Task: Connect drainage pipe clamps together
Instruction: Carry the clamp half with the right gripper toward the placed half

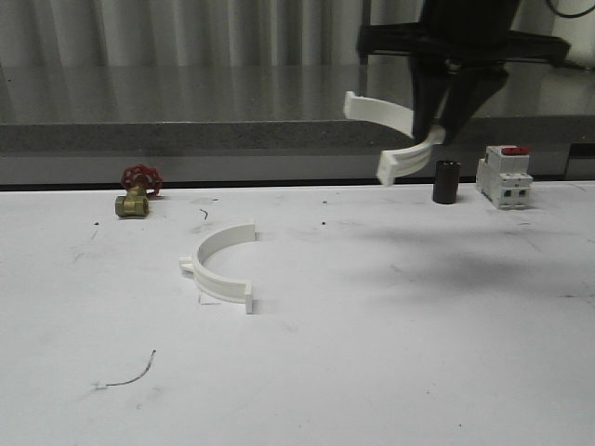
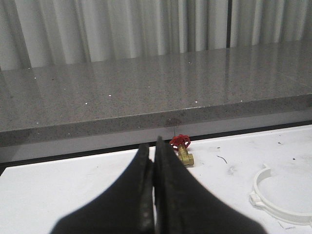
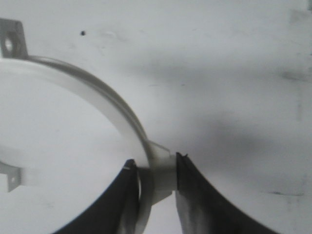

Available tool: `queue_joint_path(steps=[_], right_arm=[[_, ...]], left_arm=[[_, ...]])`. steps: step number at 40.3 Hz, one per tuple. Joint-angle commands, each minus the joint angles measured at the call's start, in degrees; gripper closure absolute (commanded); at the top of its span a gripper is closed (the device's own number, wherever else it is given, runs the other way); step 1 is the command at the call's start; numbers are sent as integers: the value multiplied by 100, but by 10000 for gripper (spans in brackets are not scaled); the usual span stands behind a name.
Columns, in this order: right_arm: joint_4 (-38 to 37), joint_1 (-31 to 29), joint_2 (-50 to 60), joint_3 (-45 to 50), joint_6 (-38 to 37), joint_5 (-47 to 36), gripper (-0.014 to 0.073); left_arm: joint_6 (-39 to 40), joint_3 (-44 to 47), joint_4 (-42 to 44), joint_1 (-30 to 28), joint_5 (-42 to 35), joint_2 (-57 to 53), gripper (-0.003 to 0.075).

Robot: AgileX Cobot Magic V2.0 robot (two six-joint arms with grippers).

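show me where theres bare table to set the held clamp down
Bare: the table right of the lying clamp half, below the right gripper holding the other half. Crowded: back edge with valve, black cylinder, breaker.

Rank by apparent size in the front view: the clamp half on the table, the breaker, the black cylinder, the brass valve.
1. Clamp half on the table
2. Breaker
3. Brass valve and black cylinder: too alike to rank.

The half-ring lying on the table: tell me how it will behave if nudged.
The half-ring looks like thin plastic, so probably light and quick to slide. It rests on its edge with flat end flanges, so it likely won't roll. Its open arc may flex slightly.
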State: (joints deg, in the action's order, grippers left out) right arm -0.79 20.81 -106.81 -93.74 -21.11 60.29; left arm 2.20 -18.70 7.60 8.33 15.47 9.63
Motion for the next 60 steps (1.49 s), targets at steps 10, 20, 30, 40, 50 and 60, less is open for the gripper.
queue_joint_path(steps=[10, 20, 30, 40, 50, 60], right_arm=[[-147, 903, -322, -350, -646, -553, 405], [-130, 1040, -998, -1009, -741, -269, 405], [-238, 1040, -1301, -1094, -1126, -307, 405], [-339, 1040, -1331, -1094, -1322, -441, 405], [-346, 1040, -1494, -1094, -1407, -504, 405], [-352, 1035, -1619, -1099, -1443, -587, 405]], left_arm=[[4, -146, -4, -8, -461, 48, 741], [4, -146, -4, -8, -461, 48, 741], [4, -146, -4, -8, -461, 48, 741], [4, -146, -4, -8, -461, 48, 741], [4, -146, -4, -8, -461, 48, 741], [4, -146, -4, -8, -461, 48, 741]])
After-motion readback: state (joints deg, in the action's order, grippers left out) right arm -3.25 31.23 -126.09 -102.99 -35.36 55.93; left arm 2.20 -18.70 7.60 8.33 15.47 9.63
